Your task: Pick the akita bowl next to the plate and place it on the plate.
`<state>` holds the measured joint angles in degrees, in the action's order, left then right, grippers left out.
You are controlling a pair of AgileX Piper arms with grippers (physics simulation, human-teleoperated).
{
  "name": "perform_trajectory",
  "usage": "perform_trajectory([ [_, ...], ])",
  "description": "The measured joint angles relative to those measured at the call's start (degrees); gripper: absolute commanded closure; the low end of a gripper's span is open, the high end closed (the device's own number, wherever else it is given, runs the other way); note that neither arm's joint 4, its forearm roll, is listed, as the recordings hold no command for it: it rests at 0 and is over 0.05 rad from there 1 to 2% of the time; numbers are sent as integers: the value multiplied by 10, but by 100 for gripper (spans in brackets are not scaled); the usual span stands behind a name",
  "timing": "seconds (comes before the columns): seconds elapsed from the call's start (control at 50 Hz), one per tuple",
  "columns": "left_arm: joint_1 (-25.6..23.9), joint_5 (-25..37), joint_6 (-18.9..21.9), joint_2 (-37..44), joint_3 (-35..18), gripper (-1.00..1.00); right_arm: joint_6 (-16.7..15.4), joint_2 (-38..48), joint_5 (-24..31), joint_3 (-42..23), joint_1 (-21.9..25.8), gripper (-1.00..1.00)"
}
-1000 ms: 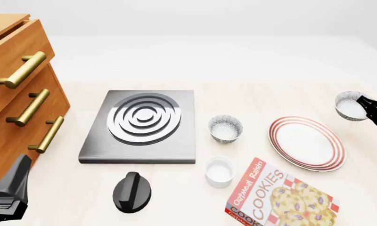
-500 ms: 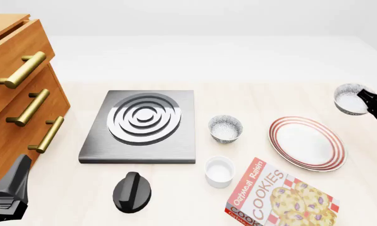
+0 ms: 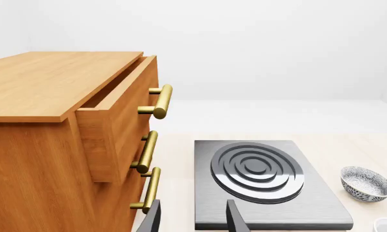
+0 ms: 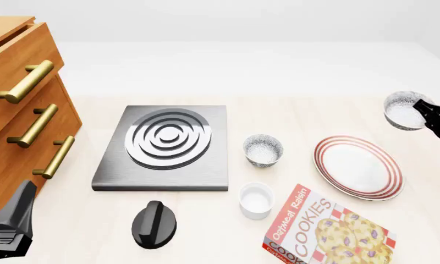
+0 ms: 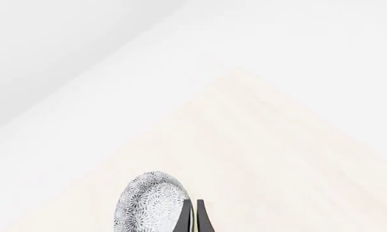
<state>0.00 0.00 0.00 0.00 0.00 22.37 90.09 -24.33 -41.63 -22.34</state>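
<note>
The right gripper (image 4: pixel 424 113) is clamped on the rim of the akita bowl (image 4: pixel 405 111), fingers pinching one wall of it. In the front view the bowl sits up against the fingertips near the table's far right, beyond the plate (image 4: pixel 358 166) and apart from it; it appears to be off the table and tilted, though how high cannot be told. The right wrist view confirms the pinch: both fingers (image 5: pixel 184 220) are drawn close on the rim, with the speckled outside of the bowl (image 5: pixel 151 203) beside them.

The left gripper (image 3: pixel 192 220) stands with its jaws apart, holding nothing, parked low by the drawer cabinet (image 4: pixel 22 110). A second speckled bowl (image 4: pixel 263 149) rests between the stove plate (image 4: pixel 165 144) and the plate; a plain white ramekin (image 4: pixel 256 200) and a cookie box (image 4: pixel 326 228) lie nearer the arms.

Assessment: the step in hand is the carry to the plate. A one-sided rim pinch on a tilted bowl is liable to swing or slip, so the transfer should be slow and steady. The bowl should be brought over the plate's bare middle, inside the red rings, lowered until its base bears, and only then released, to keep it from rolling off
</note>
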Motion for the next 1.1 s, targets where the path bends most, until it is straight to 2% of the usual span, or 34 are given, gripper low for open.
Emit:
perform_trajectory([
  [1.1,0,0,0,0,0,-100,10,-115,3,92,67,100],
])
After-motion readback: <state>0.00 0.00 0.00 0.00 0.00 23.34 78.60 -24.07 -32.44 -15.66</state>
